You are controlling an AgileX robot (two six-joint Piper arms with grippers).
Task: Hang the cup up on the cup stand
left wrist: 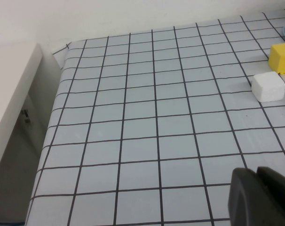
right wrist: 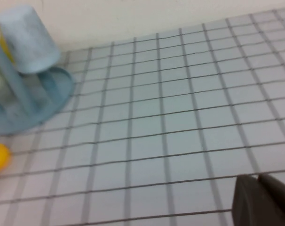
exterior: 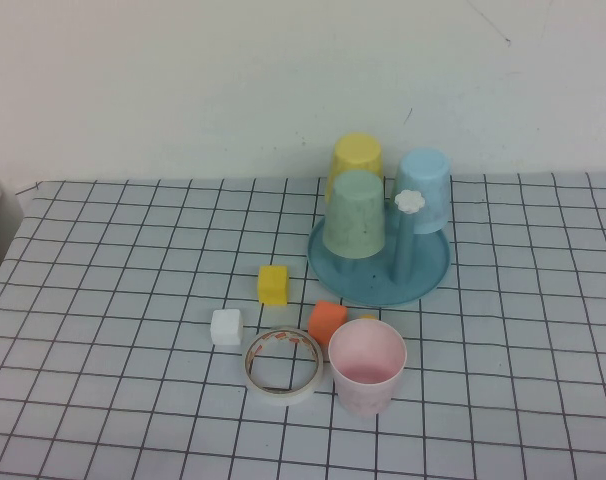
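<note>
Your task is not yet begun: the pink cup (exterior: pixel 367 365) stands upright, mouth up, on the table (exterior: pixel 113 240), just in front of the cup stand (exterior: pixel 379 272), which already carries three inverted cups, one yellow (exterior: pixel 356 155), one mint-green (exterior: pixel 354 212), one light-blue (exterior: pixel 424 184). Your left gripper (left wrist: pixel 257 197) and right gripper (right wrist: pixel 260 200), both closed on nothing, hover above bare cloth, well apart from cup and stand. Count also three blocks, yellow (exterior: pixel 273 284), white (exterior: pixel 226 327), orange (exterior: pixel 327 321), and one tape roll (exterior: pixel 282 365) touching the pink cup.
</note>
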